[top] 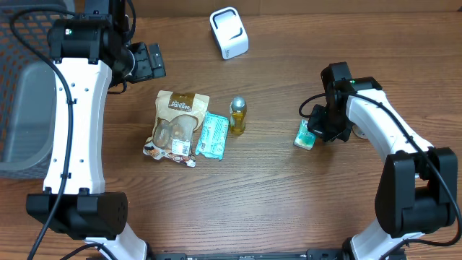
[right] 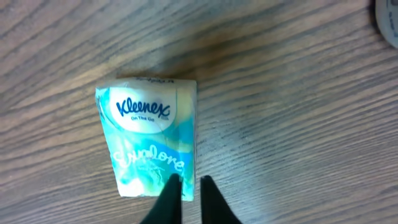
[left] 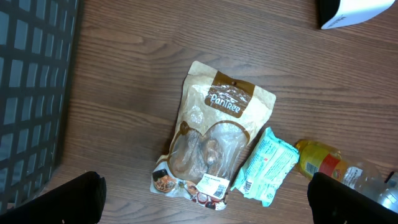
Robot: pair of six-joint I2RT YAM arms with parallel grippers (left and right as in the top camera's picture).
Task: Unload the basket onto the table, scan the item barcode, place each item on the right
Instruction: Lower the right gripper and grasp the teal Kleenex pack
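A small Kleenex tissue pack lies flat on the wooden table at the right. My right gripper hovers low over its lower right corner. The jaws stand a narrow gap apart, with the left finger over the pack's edge and the right finger over bare wood. My left gripper is wide open and empty, high over the items at the left. A white barcode scanner stands at the back of the table.
A brown Panitee bread bag, a teal wrapped packet and a small yellow bottle lie side by side mid-table. A dark mesh basket sits at the far left edge.
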